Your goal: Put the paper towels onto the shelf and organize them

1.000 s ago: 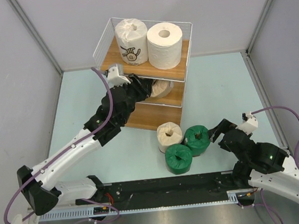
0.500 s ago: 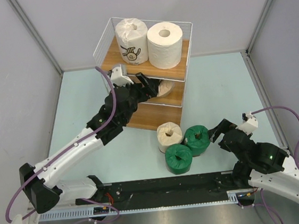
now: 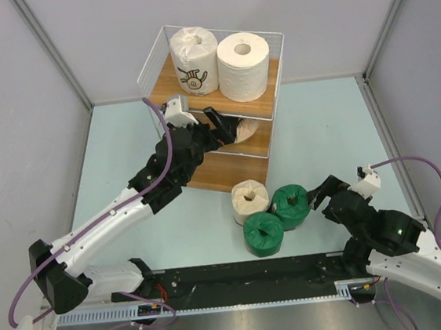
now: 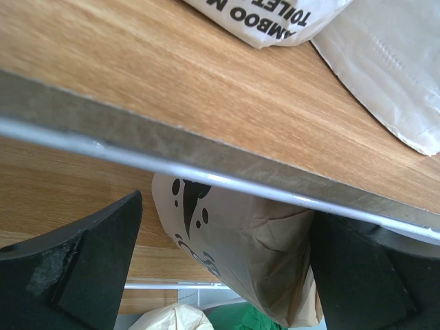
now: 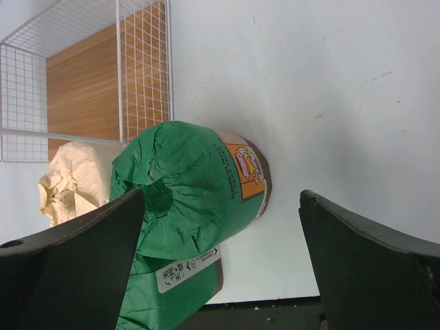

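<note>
- At the middle tier of the shelf (image 3: pixel 220 174), the left gripper (image 4: pixel 225 227) sits under the top board with its fingers spread, one on each side of a beige roll (image 4: pixel 240 247) resting on the middle board.
- Bare wood shows between the roll and the left-side finger. On the other side I cannot tell touching from just beside. I read this as no pinch.
- I cannot tell from either view whether that roll is upright or tilted.
- Above the left gripper, on the top board, the logo-wrapped white roll (image 3: pixel 194 61) and the plain white roll (image 3: pixel 243 66) stand side by side.
- The right gripper (image 5: pixel 221 196) is low over the table, fingers spread wide, holding nothing.
- Just ahead of it, in line with the gap between its fingers, a dark green roll (image 5: pixel 185 179) stands on its end.
- Beyond that one sits a second beige roll (image 3: pixel 249 200). The other green roll (image 3: pixel 263 233) is bunched against both, in front of the shelf.
- Step in hand, my judgement: seating the beige roll on the middle tier. That makes three rolls shelved and three on the table.
- Next for the left arm: draw straight back, keeping clear of the wire and the top board and not dragging the roll.
- Next for the right arm: ease forward until the fingers straddle the green roll, then close on its wrapped sides without shoving its neighbours.
</note>
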### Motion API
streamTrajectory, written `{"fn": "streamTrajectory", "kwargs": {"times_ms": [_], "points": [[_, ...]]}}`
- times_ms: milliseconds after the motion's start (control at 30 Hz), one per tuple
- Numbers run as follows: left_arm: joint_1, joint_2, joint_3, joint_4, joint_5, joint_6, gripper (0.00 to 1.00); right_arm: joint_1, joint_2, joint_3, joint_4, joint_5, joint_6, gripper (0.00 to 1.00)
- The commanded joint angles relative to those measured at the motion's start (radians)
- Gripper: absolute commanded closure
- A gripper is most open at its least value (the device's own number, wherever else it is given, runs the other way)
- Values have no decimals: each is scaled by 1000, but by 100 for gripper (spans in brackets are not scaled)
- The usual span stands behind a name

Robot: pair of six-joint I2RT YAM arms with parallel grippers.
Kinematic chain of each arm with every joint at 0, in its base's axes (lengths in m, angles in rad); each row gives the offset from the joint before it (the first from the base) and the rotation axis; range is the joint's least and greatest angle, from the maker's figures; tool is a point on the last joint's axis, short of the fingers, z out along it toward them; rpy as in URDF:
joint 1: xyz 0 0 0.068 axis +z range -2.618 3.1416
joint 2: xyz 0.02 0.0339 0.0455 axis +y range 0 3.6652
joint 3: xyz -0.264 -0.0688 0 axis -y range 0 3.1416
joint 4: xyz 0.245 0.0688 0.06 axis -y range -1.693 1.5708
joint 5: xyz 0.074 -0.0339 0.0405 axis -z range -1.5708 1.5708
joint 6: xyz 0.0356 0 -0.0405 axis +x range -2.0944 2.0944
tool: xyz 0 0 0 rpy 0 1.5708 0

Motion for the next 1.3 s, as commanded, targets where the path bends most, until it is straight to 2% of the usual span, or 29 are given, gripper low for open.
{"fn": "streamTrajectory", "kwargs": {"times_ms": [0,633,800,1000,1100,1267], "points": [[-2,-42,41,66,-16,-17,0,1,0,-5,1,28,29,0],[-2,-82,61,73,-18,6,0,1,3,-7,1,26,27,0],[-2,-136,27,43,36,3,0,1,2,-5,1,26,27,0],[-2,-266,-111,-60,178,1,0,-1,3,-5,1,29,27,0],[-3,-320,-226,-98,227,-25,0,1,5,-5,1,32,27,0],[-6,-335,-442,-42,315,-112,0,1,8,-5,1,34,29,0]]}}
